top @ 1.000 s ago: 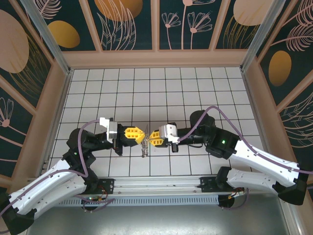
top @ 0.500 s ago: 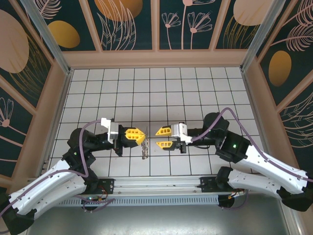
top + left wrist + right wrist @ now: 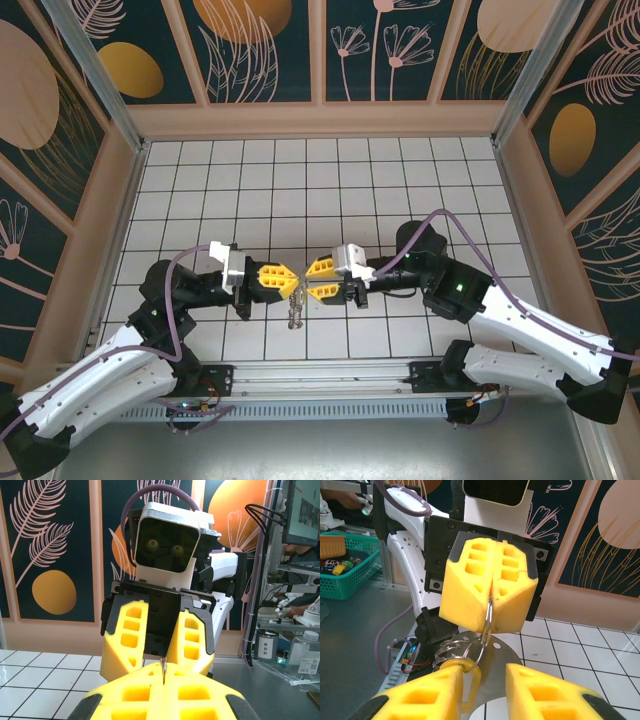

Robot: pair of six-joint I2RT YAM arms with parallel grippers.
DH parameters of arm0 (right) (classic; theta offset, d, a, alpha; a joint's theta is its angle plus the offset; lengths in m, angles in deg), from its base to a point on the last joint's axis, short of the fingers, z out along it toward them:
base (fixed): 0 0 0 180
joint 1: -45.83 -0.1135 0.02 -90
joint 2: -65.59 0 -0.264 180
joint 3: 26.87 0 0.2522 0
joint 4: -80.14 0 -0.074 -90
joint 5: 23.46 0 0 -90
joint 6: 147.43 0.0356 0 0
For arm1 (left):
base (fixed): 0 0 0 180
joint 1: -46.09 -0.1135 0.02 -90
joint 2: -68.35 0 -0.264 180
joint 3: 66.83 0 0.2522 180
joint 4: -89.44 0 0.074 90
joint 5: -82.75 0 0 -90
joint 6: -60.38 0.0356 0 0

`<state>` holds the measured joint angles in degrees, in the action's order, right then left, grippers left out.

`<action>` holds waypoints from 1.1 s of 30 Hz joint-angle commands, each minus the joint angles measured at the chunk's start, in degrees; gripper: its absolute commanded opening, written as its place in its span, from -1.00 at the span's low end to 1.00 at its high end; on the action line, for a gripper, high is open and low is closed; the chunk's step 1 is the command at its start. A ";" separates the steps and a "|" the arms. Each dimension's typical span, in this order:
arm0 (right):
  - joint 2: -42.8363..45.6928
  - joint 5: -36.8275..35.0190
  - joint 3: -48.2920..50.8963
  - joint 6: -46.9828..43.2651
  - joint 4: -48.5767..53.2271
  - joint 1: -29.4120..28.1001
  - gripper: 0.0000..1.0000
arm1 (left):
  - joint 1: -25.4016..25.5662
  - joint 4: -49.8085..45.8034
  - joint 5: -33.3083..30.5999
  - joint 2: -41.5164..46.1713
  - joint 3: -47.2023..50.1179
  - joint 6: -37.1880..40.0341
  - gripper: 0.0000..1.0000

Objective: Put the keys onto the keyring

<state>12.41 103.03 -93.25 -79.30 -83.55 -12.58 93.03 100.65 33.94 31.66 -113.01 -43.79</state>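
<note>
My left gripper (image 3: pixel 289 277) is shut on the keyring (image 3: pixel 489 614), a thin wire loop pinched edge-on between its yellow fingertips (image 3: pixel 163 672). A second ring (image 3: pixel 481 649) hangs from that loop and carries the keys (image 3: pixel 446 653), a small silvery bunch dangling well above the tiled floor (image 3: pixel 294 308). My right gripper (image 3: pixel 312 281) faces the left one tip to tip. In the right wrist view it (image 3: pixel 485 675) stands open just below the hanging ring, with its left finger (image 3: pixel 437 685) against the ring's lower edge and nothing clamped.
A round silvery metal disc (image 3: pixel 525 650) and a yellow plastic loop (image 3: pixel 476 690) hang with the bunch. Patterned walls (image 3: pixel 320 50) enclose the white tiled floor (image 3: pixel 320 190). A green basket (image 3: pixel 345 575) stands outside the cell.
The right gripper drew back to the right and opened, then came in again to the hanging ring with its jaws apart. The left gripper kept its grip and place.
</note>
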 commanded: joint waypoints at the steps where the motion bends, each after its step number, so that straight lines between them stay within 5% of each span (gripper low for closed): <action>1: -0.38 2.18 -2.51 0.98 -2.67 0.40 -0.43 | -0.12 0.53 0.99 0.46 -1.98 1.31 -1.00; 5: -0.63 2.36 -2.57 1.21 -2.88 0.75 -0.45 | -0.14 0.32 1.16 0.30 -2.33 1.39 -1.00; 11: -2.29 1.97 -3.18 1.29 -2.34 1.46 -0.75 | -0.16 0.08 1.69 -0.03 -2.99 1.39 -1.00; 33: -5.39 4.46 -5.64 -0.35 -2.17 1.64 -1.00 | -0.10 1.41 3.27 -1.12 -2.96 0.13 -1.00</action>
<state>7.66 106.50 -96.11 -79.16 -84.14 -11.25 92.81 99.49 35.01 30.76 -114.46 -43.38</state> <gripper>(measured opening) 0.049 0.044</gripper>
